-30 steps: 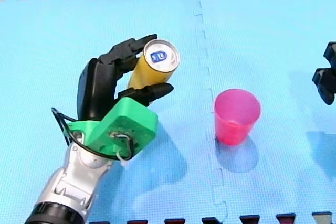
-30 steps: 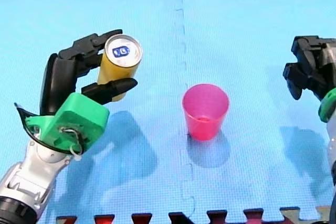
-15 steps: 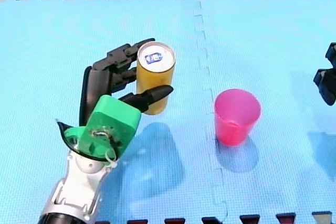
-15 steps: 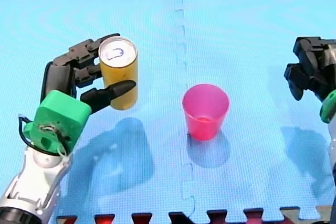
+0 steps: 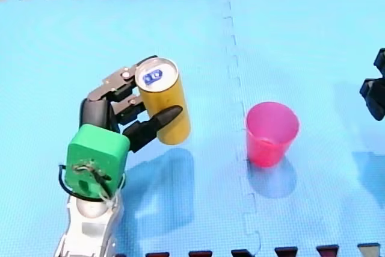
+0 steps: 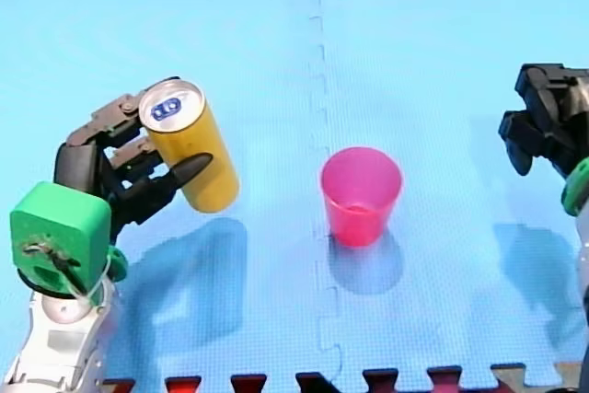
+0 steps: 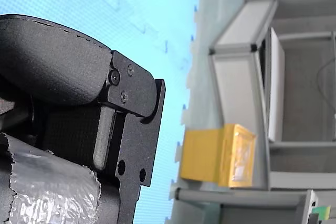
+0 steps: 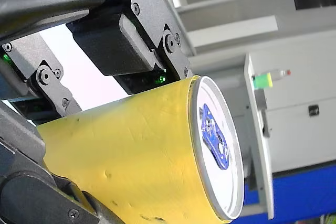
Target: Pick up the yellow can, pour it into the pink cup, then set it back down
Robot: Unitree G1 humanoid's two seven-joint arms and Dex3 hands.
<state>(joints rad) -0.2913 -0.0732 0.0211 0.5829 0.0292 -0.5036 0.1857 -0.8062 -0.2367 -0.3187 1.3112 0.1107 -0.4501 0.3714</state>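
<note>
Looking down from the head cameras, I see the green wrist housing (image 5: 96, 161) of the left arm nearest me. Just beyond it is the left hand (image 5: 120, 112), its black fingers (image 5: 157, 121) wrapped around the yellow can (image 5: 165, 103), one finger across the front and the others behind. The can is held clear of the blue foam mat (image 5: 301, 40), with its shadow lying on the mat beneath. It is tilted so that its silver top with the blue tab leans to the left, away from the pink cup (image 5: 272, 133). The second wrist view shows the same can clamped between the black finger links, its top rim turned outward. The cup stands upright on the mat to the right of the can, apart from it, beside the seam between two tiles. Farther right, at the edge of the head views, the right hand (image 6: 543, 121) hangs above the mat, fingers curled, holding nothing.
</note>
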